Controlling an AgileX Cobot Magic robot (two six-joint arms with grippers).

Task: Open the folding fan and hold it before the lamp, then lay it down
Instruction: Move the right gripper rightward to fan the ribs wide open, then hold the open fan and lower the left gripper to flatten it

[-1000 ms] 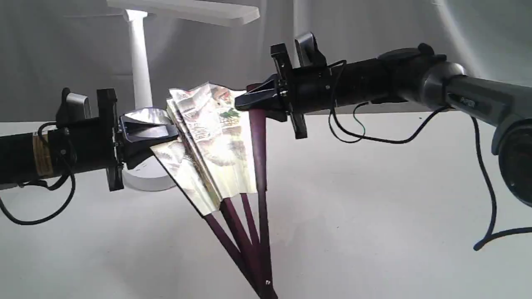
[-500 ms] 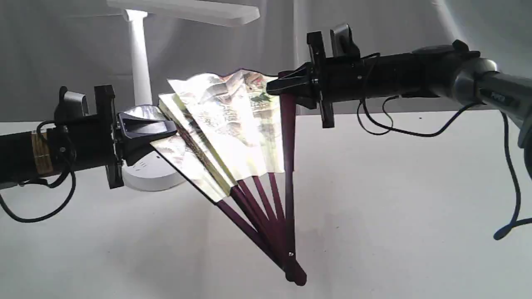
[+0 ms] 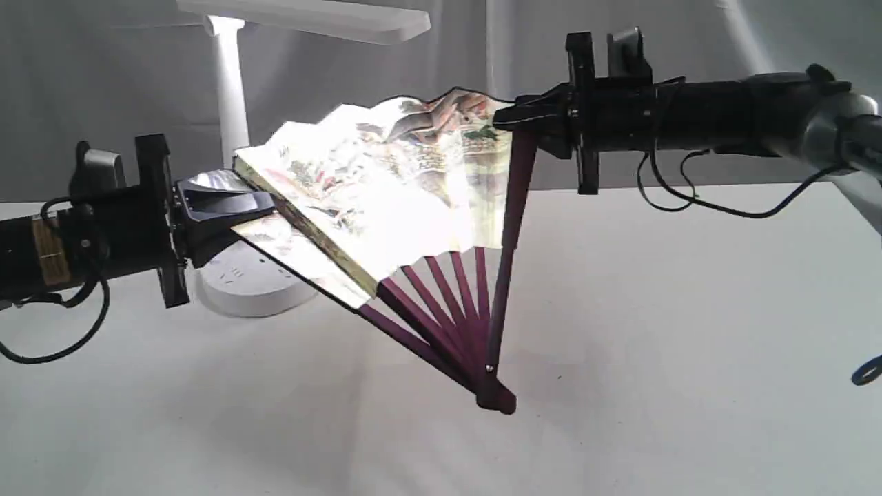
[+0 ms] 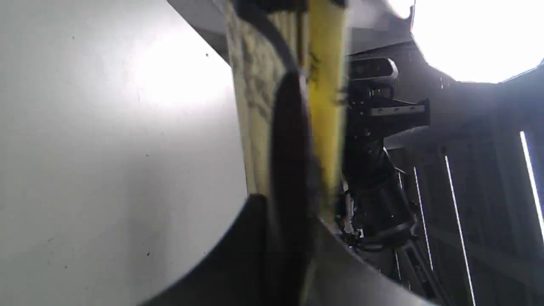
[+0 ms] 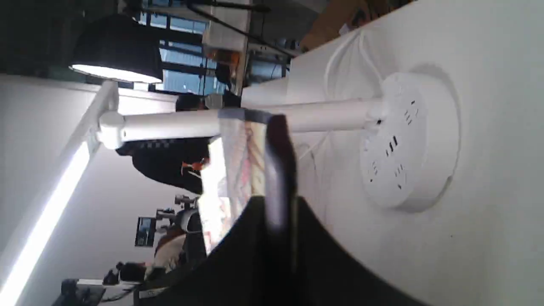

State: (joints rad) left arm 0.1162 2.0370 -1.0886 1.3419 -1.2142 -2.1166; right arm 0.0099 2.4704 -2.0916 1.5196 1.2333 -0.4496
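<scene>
The folding fan [image 3: 393, 179] hangs in the air about half spread, its cream painted leaf lit, its maroon ribs meeting at a pivot low in the middle. My left gripper [image 3: 258, 207] is shut on the fan's left outer rib and folded pleats [image 4: 289, 170]. My right gripper [image 3: 513, 120] is shut on the top of the right outer rib [image 5: 278, 170]. The white lamp [image 3: 231, 103] stands behind the fan at the back left, its bar head overhead and its round base [image 5: 408, 140] on the table.
A white table [image 3: 654, 344] lies under the fan, and a grey cloth backdrop [image 3: 620, 27] hangs behind. Black cables dangle from both arms. The lamp's white cord [image 5: 340, 55] runs from the base.
My right gripper has moved right and up with its rib, and the left a little left. The leaf has spread much wider and the pivot has risen off the bottom edge.
</scene>
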